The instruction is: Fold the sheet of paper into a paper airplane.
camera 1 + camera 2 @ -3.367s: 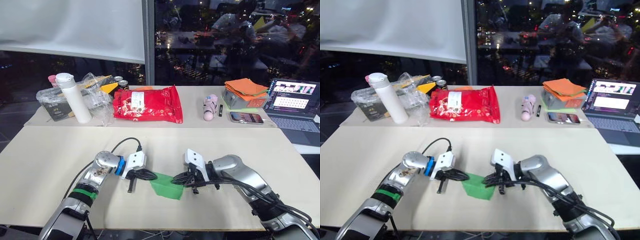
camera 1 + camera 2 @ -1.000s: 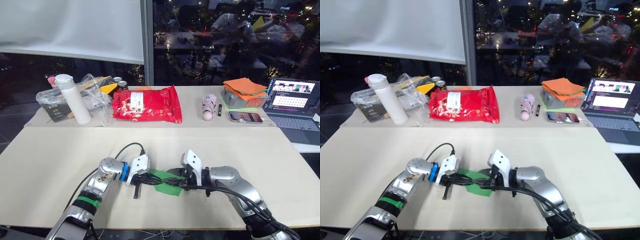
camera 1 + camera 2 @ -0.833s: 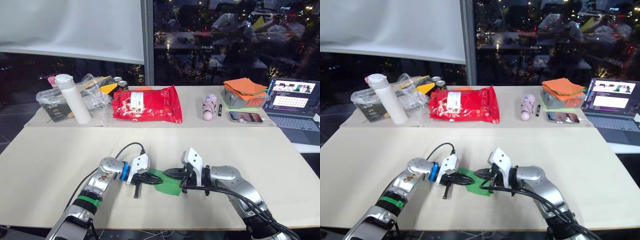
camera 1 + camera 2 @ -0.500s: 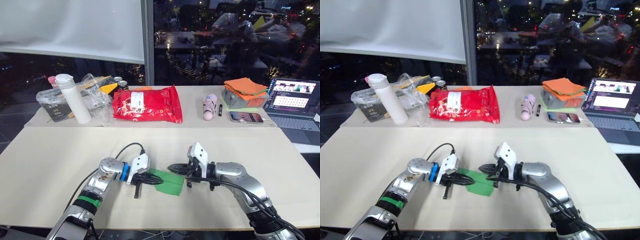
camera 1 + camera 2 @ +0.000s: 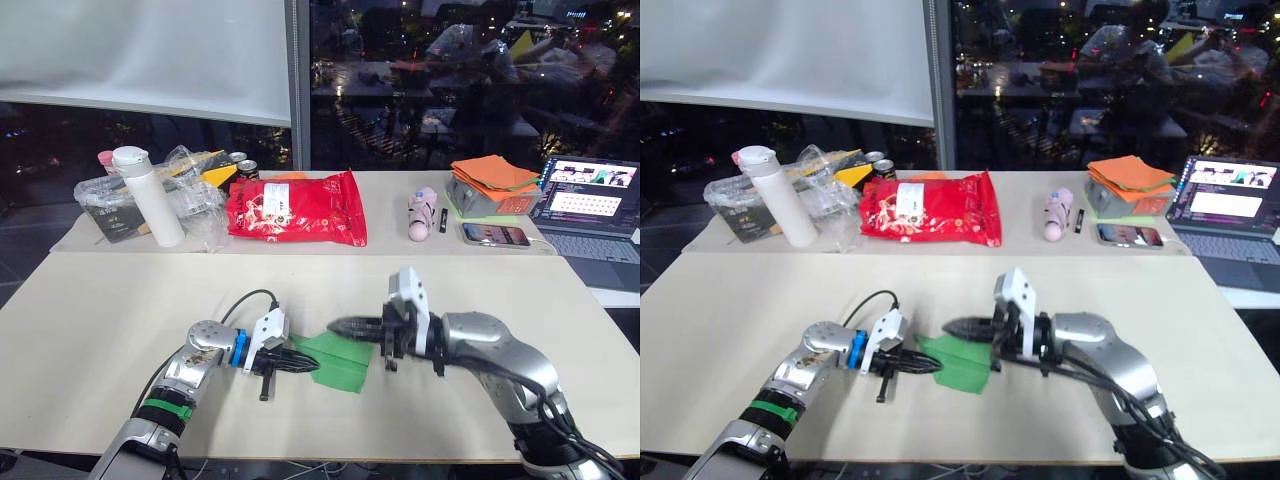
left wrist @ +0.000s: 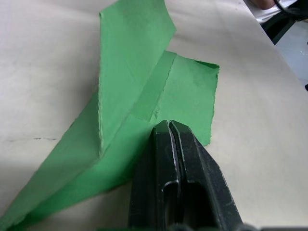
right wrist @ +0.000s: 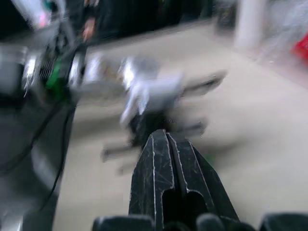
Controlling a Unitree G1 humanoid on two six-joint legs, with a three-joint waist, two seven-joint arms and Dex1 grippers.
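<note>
The left gripper (image 6: 168, 127) is pressing its closed fingers down on the near edge of the paper airplane (image 5: 340, 358), a green creased wedge lying on the table (image 5: 100, 310). The left wrist view is showing a flap standing up along a crease, which the head views barely reveal. The right gripper (image 5: 335, 326) is moving closed well above the wedge's far side, gripping nothing; its wrist view is blurring everything beyond its fingers.
</note>
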